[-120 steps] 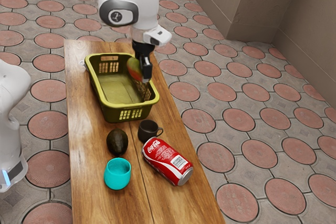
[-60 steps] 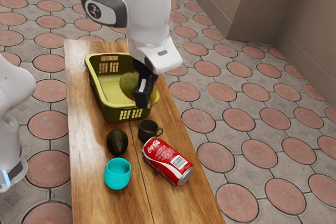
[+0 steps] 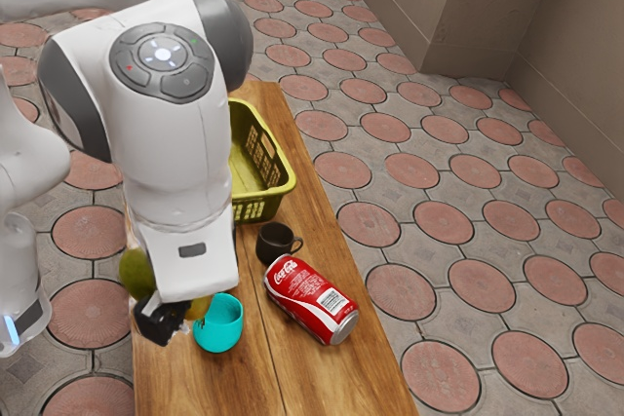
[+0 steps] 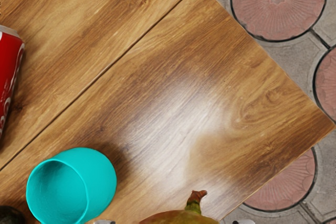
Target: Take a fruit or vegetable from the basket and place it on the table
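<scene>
Green shading to orange, the fruit (image 3: 136,272) is at the exterior view's lower left, grasped by the gripper (image 3: 162,321), a finger on either side. It lies right at the fingers, just behind them there, and its long axis seems to slant toward the lower right. In the wrist view its stem (image 4: 196,202) points over bare table (image 4: 210,129). The cup (image 3: 218,322) stands close beside, so lowering should favour the stem side. Toward the centre are the can (image 3: 312,299), mug (image 3: 278,243) and basket (image 3: 255,207).
</scene>
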